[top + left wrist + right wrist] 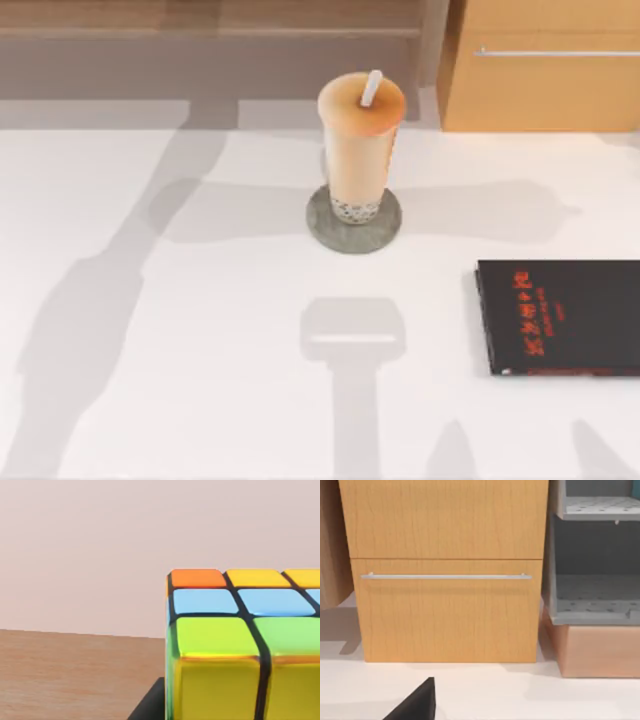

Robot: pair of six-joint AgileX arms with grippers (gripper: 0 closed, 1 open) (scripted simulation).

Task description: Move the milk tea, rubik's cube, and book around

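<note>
The milk tea (360,150), a tall clear cup of peach-tan drink with dark pearls at its bottom and a white straw, stands upright on a round grey coaster (325,228) at the back middle of the table. In the left wrist view the rubik's cube (240,645) sits very close to the camera, with orange, yellow, light-blue and green squares on top and a yellow face toward the lens. Whether anything grips the cube cannot be told. The book is in view. Arm shadows fall across the white table (200,380).
A thin black book with red lettering (560,316) lies flat at the table's right edge. A wooden cabinet with a drawer handle (545,65) (445,575) stands at the back right, with a grey shelf unit (595,595) beside it. A wooden ledge (200,20) runs along the back.
</note>
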